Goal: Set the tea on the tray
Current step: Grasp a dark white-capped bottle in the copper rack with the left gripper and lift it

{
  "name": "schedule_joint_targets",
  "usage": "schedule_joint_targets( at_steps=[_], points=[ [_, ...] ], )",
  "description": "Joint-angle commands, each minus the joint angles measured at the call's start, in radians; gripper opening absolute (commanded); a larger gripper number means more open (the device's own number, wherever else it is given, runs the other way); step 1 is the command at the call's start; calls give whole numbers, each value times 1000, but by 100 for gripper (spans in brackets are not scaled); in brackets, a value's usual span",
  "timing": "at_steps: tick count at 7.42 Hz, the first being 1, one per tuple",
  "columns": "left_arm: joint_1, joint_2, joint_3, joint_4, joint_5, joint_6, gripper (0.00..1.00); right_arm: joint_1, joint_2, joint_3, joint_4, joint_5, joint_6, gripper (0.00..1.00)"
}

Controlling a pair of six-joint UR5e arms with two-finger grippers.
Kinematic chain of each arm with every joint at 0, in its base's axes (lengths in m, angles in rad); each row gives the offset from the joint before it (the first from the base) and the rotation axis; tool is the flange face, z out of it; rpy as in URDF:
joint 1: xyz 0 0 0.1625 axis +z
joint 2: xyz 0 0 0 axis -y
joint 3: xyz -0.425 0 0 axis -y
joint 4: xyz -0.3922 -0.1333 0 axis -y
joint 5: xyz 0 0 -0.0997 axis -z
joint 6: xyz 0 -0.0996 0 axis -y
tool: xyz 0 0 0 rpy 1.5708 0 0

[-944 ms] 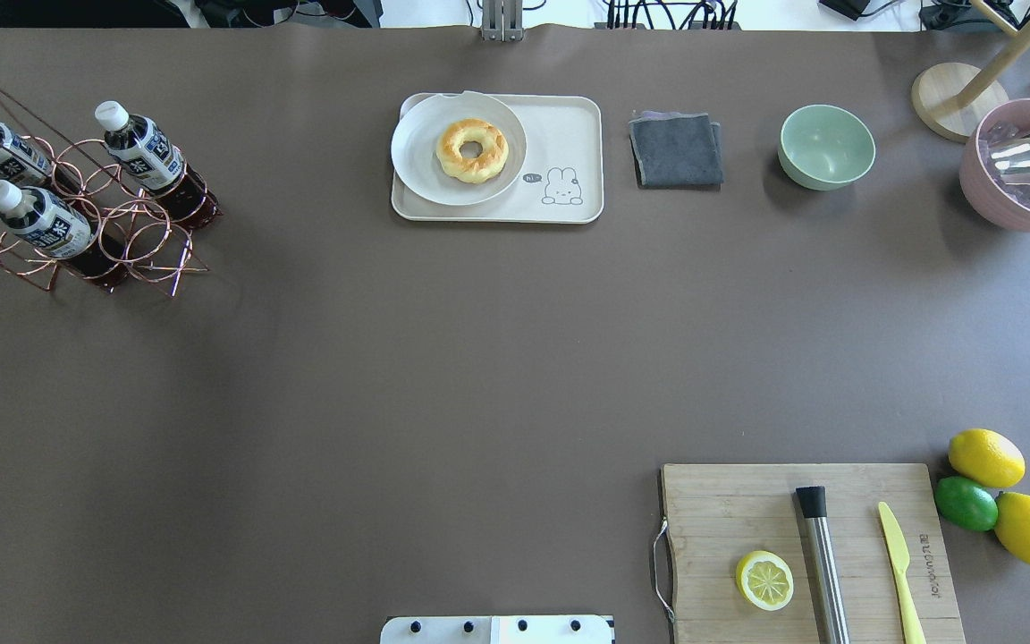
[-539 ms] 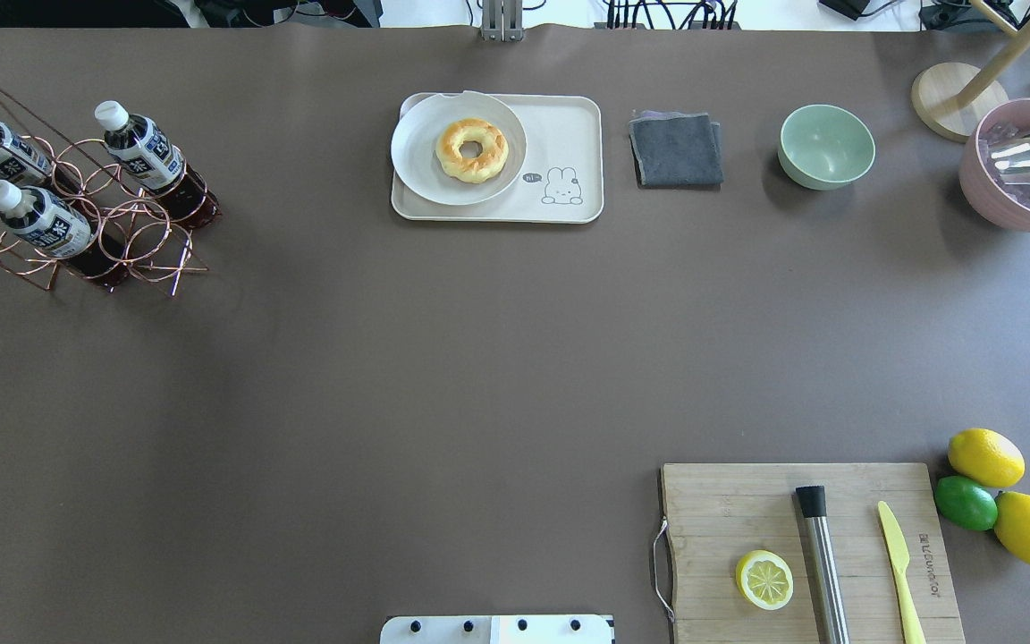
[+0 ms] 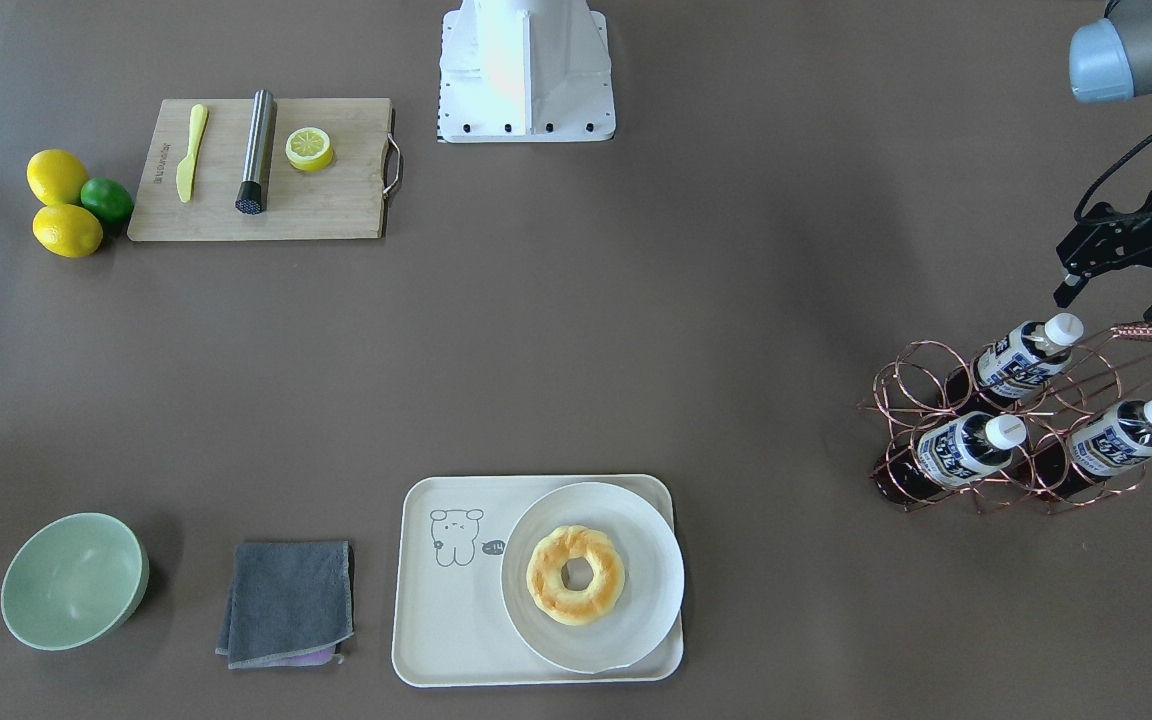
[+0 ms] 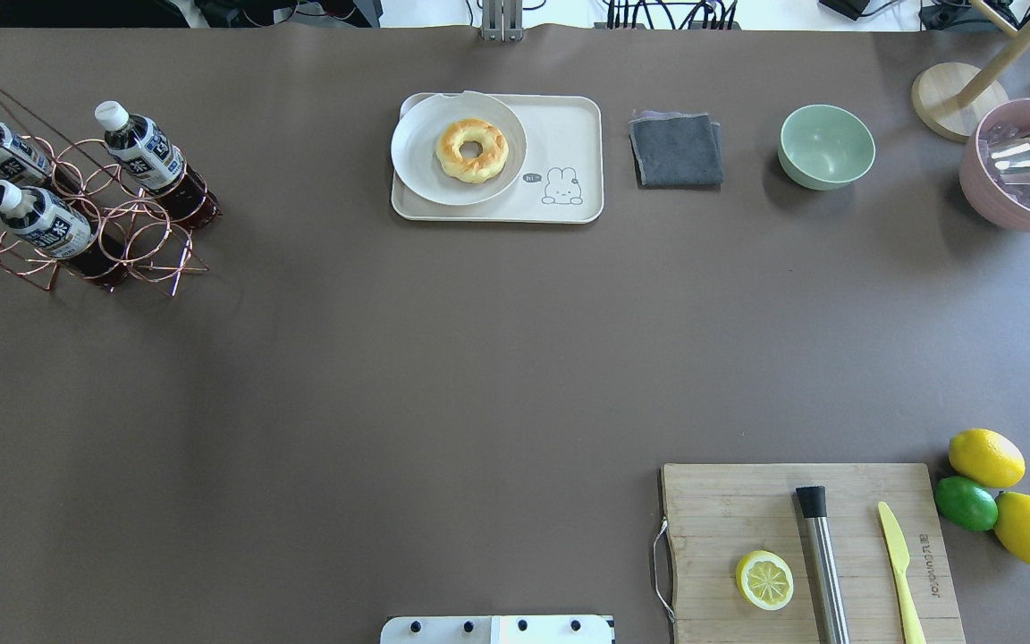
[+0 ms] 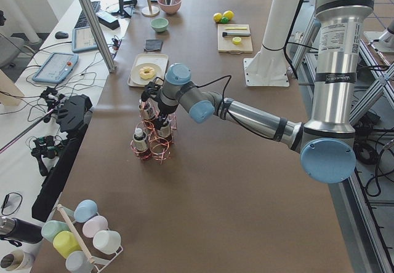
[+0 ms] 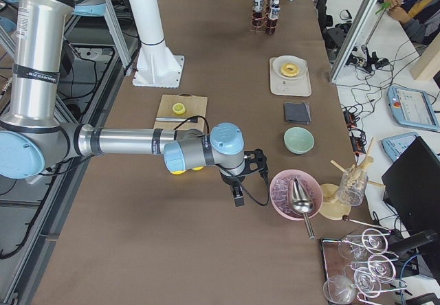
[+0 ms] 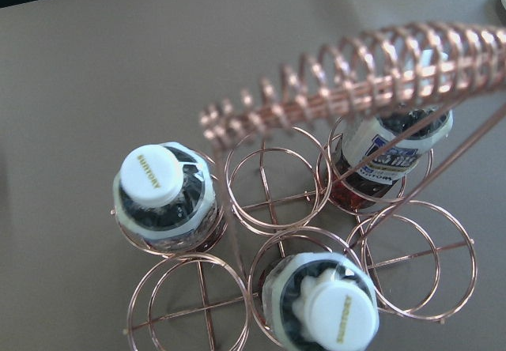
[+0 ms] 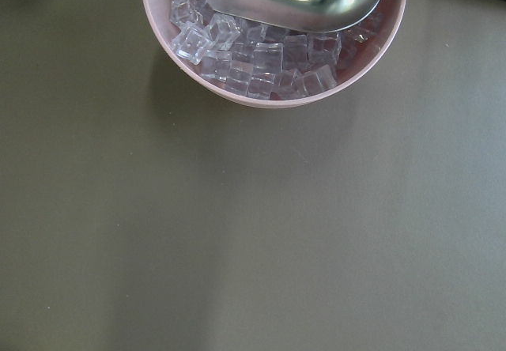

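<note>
Three tea bottles [image 3: 1021,360] [image 3: 966,445] [image 3: 1121,435] with white caps stand upright in a copper wire rack [image 3: 921,365] at the table's left end. They also show in the overhead view [image 4: 144,152] and close up in the left wrist view [image 7: 162,189]. My left gripper [image 3: 1118,298] hangs open just above the rack's handle and touches no bottle. The cream tray [image 3: 456,610] [image 4: 569,125] holds a white plate [image 3: 636,530] with a doughnut. My right gripper [image 6: 237,189] hovers beside the pink ice bowl, and it is open.
A pink bowl [image 4: 980,192] of ice cubes with a metal scoop stands at the far right. A grey cloth [image 4: 676,149] and a green bowl [image 4: 826,146] lie right of the tray. A cutting board [image 4: 747,510] holds a lemon half, a muddler and a knife.
A dark part of my left gripper has come into the overhead view at the left edge, by the rack. Nothing else has moved.
</note>
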Motion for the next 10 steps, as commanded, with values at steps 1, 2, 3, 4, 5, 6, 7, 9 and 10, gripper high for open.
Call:
schedule_joint_targets(
  at_steps=[1, 2, 3, 4, 5, 6, 7, 9, 10],
  points=[
    [72, -32, 26, -3, 69, -34, 92, -8, 4, -2, 0, -2, 1, 100],
    [72, -32, 35, -6, 69, -28, 86, -11, 6, -2, 0, -2, 1, 100],
    [72, -32, 35, -6, 69, -34, 72, -14, 6, -2, 0, -2, 1, 100],
    [72, -32, 35, -6, 68, -36, 46, -15, 8, 0, 0, -2, 1, 100],
    [72, -32, 32, -6, 66, -36, 23, -15, 9, 4, 0, -2, 2, 100],
    [72, -31, 28, -4, 65, -49, 0, -17, 9, 4, 0, -2, 2, 100],
    [72, -32, 28, -3, 68, -59, 0, -18, 11, 6, 0, -2, 1, 100],
    [64, -38, 20, 2, 61, -57, 0, -20, 11, 8, 0, 0, 2, 100],
    [40, -37, -6, 7, 54, -53, 0, -21, 11, 8, 0, -2, 2, 100]
  ],
)
